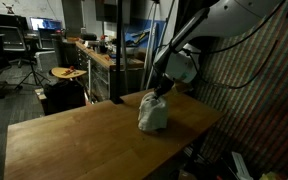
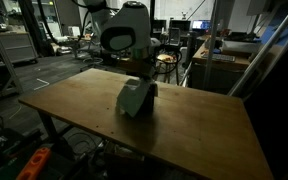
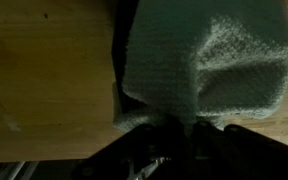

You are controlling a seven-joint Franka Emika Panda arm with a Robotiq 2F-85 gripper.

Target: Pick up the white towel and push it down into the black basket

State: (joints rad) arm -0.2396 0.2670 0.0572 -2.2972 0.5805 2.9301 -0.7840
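Hand (image 1: 161,93) atop upright white towel (image 1: 152,117)

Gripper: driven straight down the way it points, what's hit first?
The gripper meets the bunched off-white cloth towel first; its jaws look shut on it. What lies beneath the cloth is hidden.

White towel (image 3: 204,60): ran off top edge of wrist view. Gripper (image 1: 160,93): fingertips lay buried in towel folds, jaws seen. Black basket: lay hidden under towel. Far workshop clutter (image 1: 84,45): was too dim to identify.
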